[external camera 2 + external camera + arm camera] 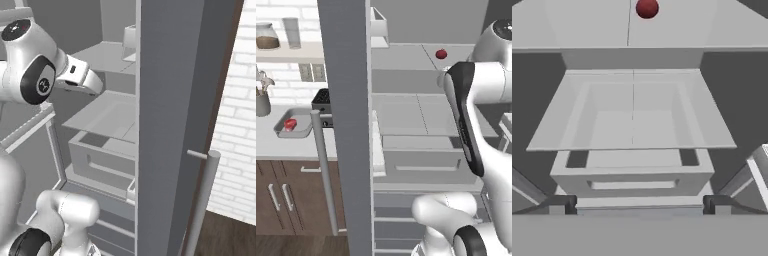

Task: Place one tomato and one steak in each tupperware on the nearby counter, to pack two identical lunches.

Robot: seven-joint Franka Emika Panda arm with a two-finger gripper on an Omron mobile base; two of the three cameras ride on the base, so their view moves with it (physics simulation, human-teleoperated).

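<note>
A red tomato (441, 54) lies on an upper fridge shelf; in the hand view the same tomato (647, 7) sits at the top edge, well beyond my gripper (639, 205). The gripper is open, its fingertips (564, 204) spread wide with nothing between them, and it faces into the fridge above the drawer. On the counter (276, 147) at the left stands a grey tupperware (291, 135) holding a small red steak (290, 124). The steak is in view.
The open fridge door (346, 125) with its long bar handle (326, 170) stands between the arm and the counter. A glass shelf (632, 115) and a drawer (632, 180) lie ahead of the hand. A dark appliance (322, 102) and a utensil jar (262, 102) stand on the counter.
</note>
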